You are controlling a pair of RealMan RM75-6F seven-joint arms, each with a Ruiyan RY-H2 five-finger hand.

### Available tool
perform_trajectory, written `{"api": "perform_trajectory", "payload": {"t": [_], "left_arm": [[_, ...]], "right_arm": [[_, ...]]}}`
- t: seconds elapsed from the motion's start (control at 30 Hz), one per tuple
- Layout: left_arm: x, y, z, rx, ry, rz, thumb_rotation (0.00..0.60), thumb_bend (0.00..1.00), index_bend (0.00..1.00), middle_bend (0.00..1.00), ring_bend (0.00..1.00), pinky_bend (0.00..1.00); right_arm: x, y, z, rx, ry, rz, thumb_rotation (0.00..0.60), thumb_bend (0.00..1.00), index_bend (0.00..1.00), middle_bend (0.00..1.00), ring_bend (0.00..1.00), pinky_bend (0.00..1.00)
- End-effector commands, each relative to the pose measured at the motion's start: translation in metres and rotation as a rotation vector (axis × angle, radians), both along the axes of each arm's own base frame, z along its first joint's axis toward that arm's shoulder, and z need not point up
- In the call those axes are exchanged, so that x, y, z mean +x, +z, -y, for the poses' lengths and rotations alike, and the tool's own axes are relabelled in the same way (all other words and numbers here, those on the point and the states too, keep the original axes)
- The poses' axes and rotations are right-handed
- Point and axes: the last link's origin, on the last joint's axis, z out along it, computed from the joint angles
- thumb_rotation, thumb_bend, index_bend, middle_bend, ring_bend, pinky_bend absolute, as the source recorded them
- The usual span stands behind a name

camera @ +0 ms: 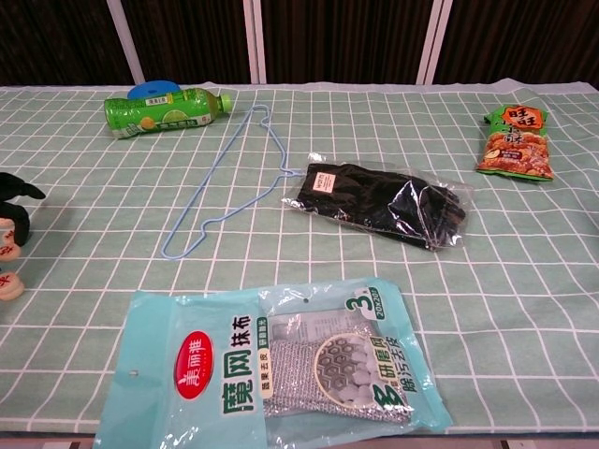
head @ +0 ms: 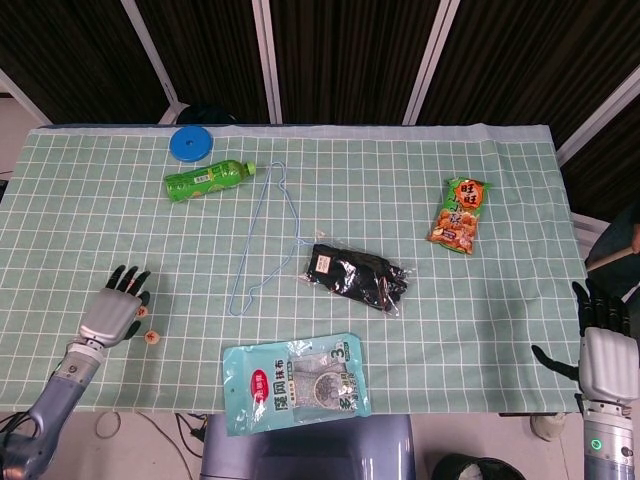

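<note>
My left hand (head: 110, 314) lies near the table's front left, fingers spread and pointing away from me. Its dark fingertips (camera: 17, 198) show at the chest view's left edge, bent down over small round wooden pieces. One piece (head: 141, 311) sits right beside the fingers, another (head: 152, 337) a little nearer to me; the chest view shows them as a piece (camera: 7, 249) under the fingertips and a free piece (camera: 8, 286). Whether the fingers touch any piece is unclear. My right hand (head: 606, 352) hangs off the table's right edge, fingers apart, holding nothing.
On the green checked cloth (head: 480, 300) lie a green bottle (head: 208, 179) and blue lid (head: 190, 143) at the far left, a wire hanger (head: 248, 240), a pack of black gloves (head: 358, 276), a snack bag (head: 459, 214) and a teal cloth pack (head: 295, 382) at the front edge.
</note>
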Motion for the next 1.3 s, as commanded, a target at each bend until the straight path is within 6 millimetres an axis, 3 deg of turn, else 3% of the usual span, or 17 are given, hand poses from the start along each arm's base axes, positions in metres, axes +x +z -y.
{"api": "perform_trajectory", "payload": {"t": [0.03,1.3], "left_arm": [[-0.0029,0.0004,0.0004,0.001,0.009,-0.005,0.600,0.28,0.44,0.09,0.00,0.07],[0.0044,-0.0045,0.0003,0.005,-0.018,-0.013,0.600,0.31,0.47,0.10,0.00,0.07]], "right_arm": [[0.0000,-0.0001,0.0001,0.000,-0.001,0.000,0.600,0.20,0.06,0.05,0.03,0.00],[-0.0007,0.0000,0.0001,-0.001,-0.010,0.003,0.600,0.21,0.06,0.05,0.03,0.00]]}}
